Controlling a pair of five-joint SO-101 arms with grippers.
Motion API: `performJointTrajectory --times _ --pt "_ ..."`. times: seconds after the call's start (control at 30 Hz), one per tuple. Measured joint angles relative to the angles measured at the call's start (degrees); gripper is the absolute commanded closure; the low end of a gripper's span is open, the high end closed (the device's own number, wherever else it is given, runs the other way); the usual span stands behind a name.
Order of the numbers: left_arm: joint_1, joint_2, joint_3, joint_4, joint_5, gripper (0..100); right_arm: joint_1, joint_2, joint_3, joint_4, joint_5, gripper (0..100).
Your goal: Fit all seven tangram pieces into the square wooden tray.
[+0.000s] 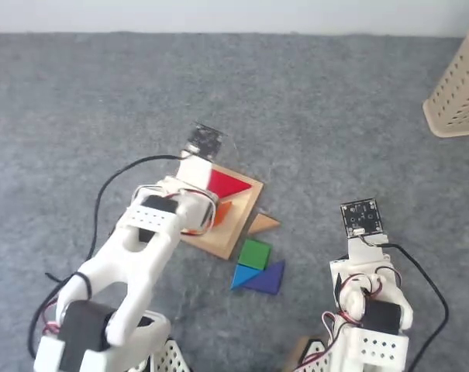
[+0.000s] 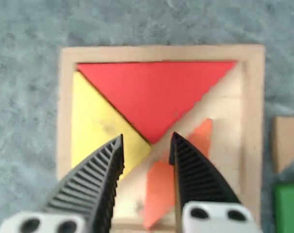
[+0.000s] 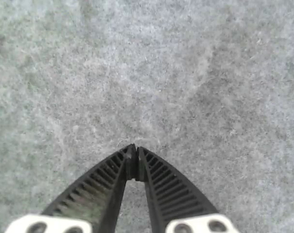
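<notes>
The square wooden tray (image 2: pixel 256 145) holds a big red triangle (image 2: pixel 156 92) and a yellow triangle (image 2: pixel 98 126), seated side by side. An orange piece (image 2: pixel 159 187) lies askew on the bare wood beside them. My left gripper (image 2: pixel 147 141) hangs open over the tray's middle, holding nothing, one finger above the yellow piece and the other above the orange one. On the carpet beside the tray (image 1: pixel 212 242) lie a tan triangle (image 1: pixel 263 224), a green square (image 1: pixel 254 253), a blue triangle (image 1: pixel 243 277) and a purple piece (image 1: pixel 270 277). My right gripper (image 3: pixel 135 149) is shut and empty over bare carpet.
Grey carpet covers the table. A cream perforated basket (image 1: pixel 459 85) stands at the far right. The right arm (image 1: pixel 370 302) sits at the near edge, right of the loose pieces. A black cable (image 1: pixel 114 182) loops from the left arm.
</notes>
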Motion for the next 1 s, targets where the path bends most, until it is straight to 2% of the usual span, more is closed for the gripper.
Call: performJointTrajectory --times 0.2,0.4,0.53,0.87,1.0 --pt "5.1 0.53 -0.79 5.01 -2.2 85 0.0 0.0 0.0 0.0 0.0 99.2" --pt "5.8 0.53 -0.79 9.49 -3.87 85 0.0 0.0 0.0 0.0 0.0 99.2" --pt "5.8 0.53 -1.41 11.96 -4.84 89 0.0 0.0 0.0 0.0 0.0 99.2" --pt "-0.35 0.53 -2.64 14.15 -7.65 90 0.0 0.0 0.0 0.0 0.0 99.2" --pt "-0.7 0.53 -3.52 15.47 -7.65 90 0.0 0.0 0.0 0.0 0.0 99.2"
